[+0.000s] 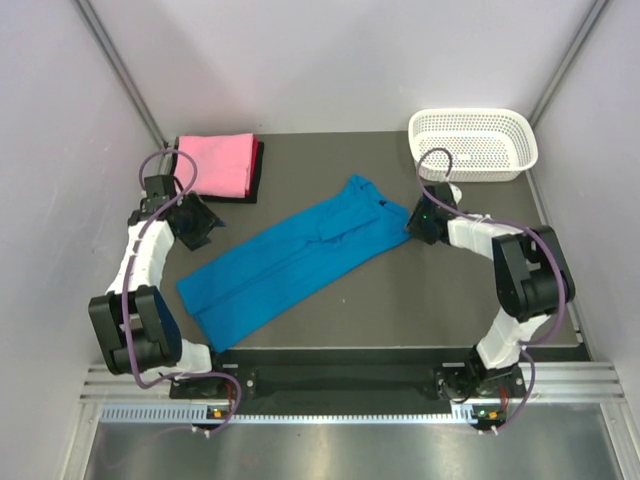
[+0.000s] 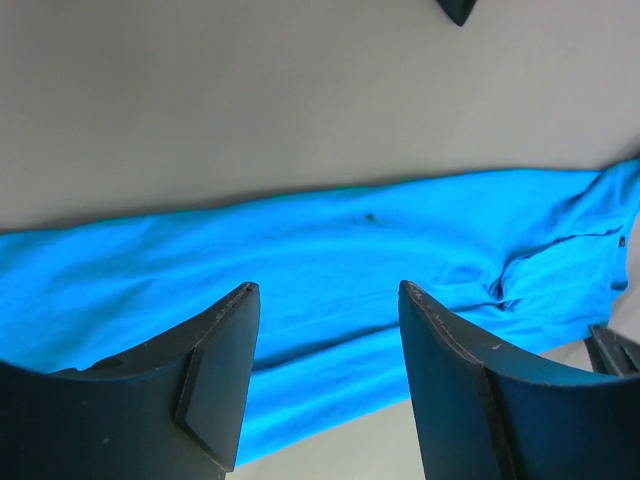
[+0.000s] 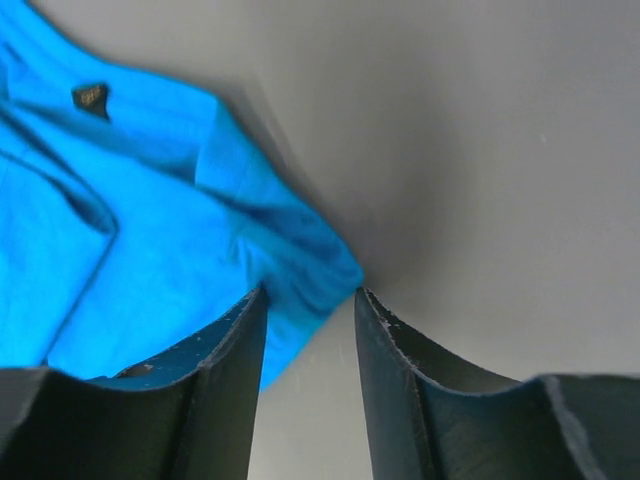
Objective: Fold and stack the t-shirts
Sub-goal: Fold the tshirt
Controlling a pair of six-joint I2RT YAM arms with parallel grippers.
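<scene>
Dark grey table [image 1: 430, 300], pale walls round it. Blue shirt [image 1: 290, 265] lies flat mid-table, folded lengthwise into a long strip and running diag. from near-left to far-right. Pink shirt [image 1: 218, 162], folded, sits on top of dark shirt [image 1: 257, 172]; both are beyond the blue shirt's left side, apart from it. Basket [image 1: 470, 172] stands beyond the blue shirt's far-right end, also apart. L gripper [image 1: 200, 225] hangs just left of the blue shirt over bare table, jaws spread wide w/ nothing held; its wrist view shows the strip lying across ahead of the fingers [image 2: 215, 380]. R gripper [image 1: 418, 218] is at the blue shirt's far-right corner, jaws parted w/ a clear gap; the cloth corner lies against one finger [image 3: 200, 400], not pinched.
</scene>
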